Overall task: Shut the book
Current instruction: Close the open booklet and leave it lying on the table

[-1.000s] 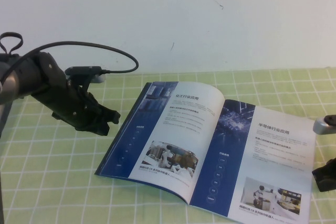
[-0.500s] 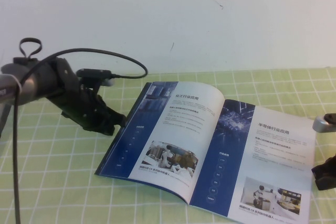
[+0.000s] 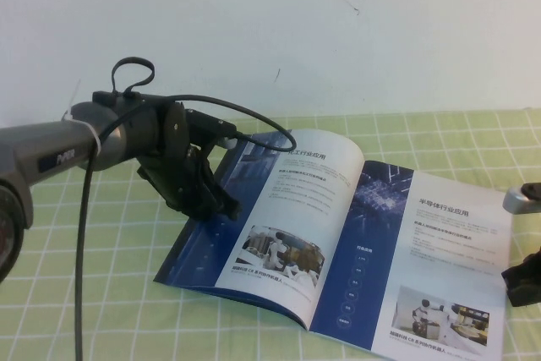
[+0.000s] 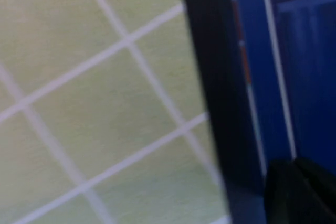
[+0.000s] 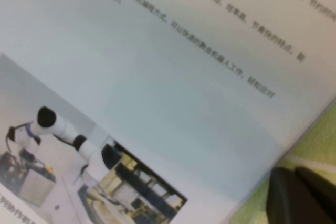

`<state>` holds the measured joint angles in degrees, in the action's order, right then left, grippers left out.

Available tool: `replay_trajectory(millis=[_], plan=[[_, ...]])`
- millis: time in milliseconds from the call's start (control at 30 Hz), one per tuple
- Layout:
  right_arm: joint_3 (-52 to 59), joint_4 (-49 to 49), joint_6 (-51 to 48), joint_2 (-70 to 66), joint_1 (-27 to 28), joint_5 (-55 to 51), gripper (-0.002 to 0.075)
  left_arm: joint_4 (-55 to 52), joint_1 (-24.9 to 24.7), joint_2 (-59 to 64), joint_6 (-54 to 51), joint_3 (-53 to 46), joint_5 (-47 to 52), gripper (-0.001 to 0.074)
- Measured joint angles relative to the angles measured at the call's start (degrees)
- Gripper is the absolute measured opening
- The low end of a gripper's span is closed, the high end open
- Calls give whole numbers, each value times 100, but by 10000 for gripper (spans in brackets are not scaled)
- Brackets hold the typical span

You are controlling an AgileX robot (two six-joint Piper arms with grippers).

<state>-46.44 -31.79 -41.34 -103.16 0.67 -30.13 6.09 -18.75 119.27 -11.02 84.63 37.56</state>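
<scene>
Seen from high, the glossy open book with blue-and-white pages is lying on the green checked tabletop, the black left end effector sitting at its left page edge and the black right end effector just beside its right edge. The left wrist view is showing the book's dark-blue margin meeting the cloth. The right wrist view is showing white printed paper; whether either end effector is apart or together, I cannot tell.
</scene>
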Motion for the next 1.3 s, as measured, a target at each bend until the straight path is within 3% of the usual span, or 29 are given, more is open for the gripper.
replay_trajectory(millis=[200,400,667,1067,1200,1300], plan=[[-150,-15,-106,-10,0,-281,-1,-992,24,33,787,284,297,-4],[-718,-69,-129,136,-264,-850,-1,-1163,34,33,935,284,319,-4],[-1073,-167,-129,-67,-755,-533,-1,-1193,56,95,1057,284,289,-4],[-1189,-131,-129,-753,-784,-486,-1,-507,56,291,1026,385,296,-4],[-1202,-131,-129,-816,-761,-511,-1,308,64,290,548,385,377,-4],[-1208,-145,-129,-838,-752,-531,-1,1516,-38,322,-117,385,497,-4]])
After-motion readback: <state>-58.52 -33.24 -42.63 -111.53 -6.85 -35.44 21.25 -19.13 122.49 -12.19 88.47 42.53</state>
